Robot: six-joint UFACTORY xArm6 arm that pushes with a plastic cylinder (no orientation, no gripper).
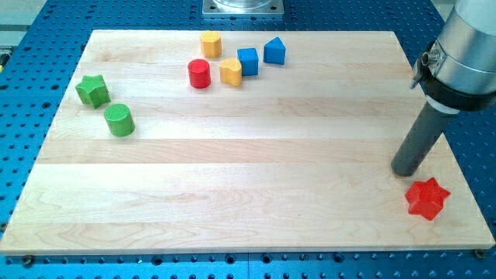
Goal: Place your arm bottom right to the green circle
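The green circle (119,120), a short green cylinder, stands near the view's left edge of the wooden board (248,194). A green star (92,91) sits just up and left of it. My tip (405,171) rests on the board far at the view's right, a long way right of and lower than the green circle. A red star (428,198) lies just down and right of my tip, apart from it.
Near the view's top stands a cluster: a yellow hexagon (211,43), a red cylinder (199,74), a yellow block (231,71), a blue cube (248,61) and a blue triangular block (274,51). The arm's grey body (465,46) fills the upper right corner.
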